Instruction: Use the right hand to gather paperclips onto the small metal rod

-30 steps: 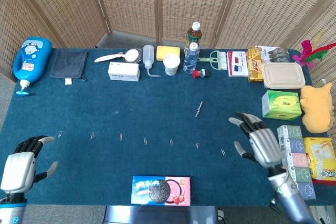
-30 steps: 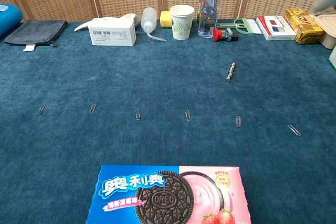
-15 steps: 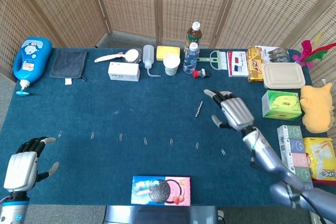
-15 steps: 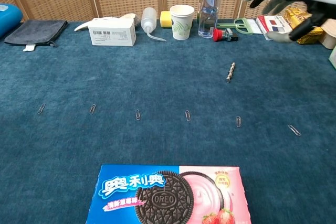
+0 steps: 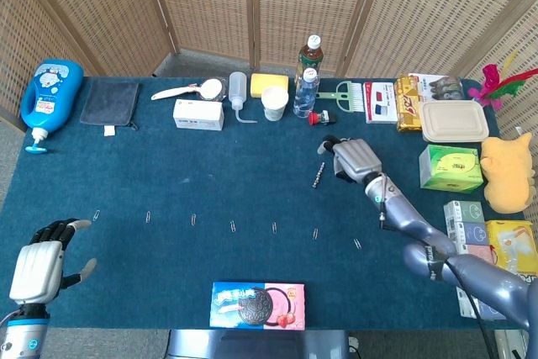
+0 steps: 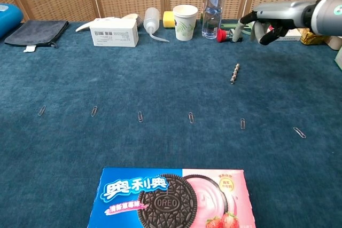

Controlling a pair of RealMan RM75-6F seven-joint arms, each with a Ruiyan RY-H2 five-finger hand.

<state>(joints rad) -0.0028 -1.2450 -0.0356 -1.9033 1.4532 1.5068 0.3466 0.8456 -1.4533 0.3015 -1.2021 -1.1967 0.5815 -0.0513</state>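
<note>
While my right hand [image 5: 353, 157] was higher and nearer the table's right edge a second ago, it has now swung forward and inward: it hovers just right of the small beaded metal rod [image 5: 319, 175], above it, not touching. Chest view shows the fingers [image 6: 247, 17] loosely curled downward, nothing between them. Reach nearly closed; I judge the grasp comes next.

Rod lies right of the table's centre, slightly tilted, unmoved. Silver wire paperclips [image 5: 274, 227] run in a loose row parallel to the near edge, the rightmost paperclip [image 5: 357, 244] nearest my arm. None shifted, none gathered; the task proper has not begun.

My left hand [image 5: 38, 258] idles at the near-left corner, fingers spread, empty.

Writing: blue-and-pink cookie box [image 6: 170, 198] at the near edge reads "OREO" on the printed biscuit, with white Chinese characters beside it. White carton [image 5: 198, 114] near the far edge carries a barcode-style label, too small to read. Blue bottle [image 5: 50, 94] at the far-left corner has a cartoon face; no text legible.
</note>
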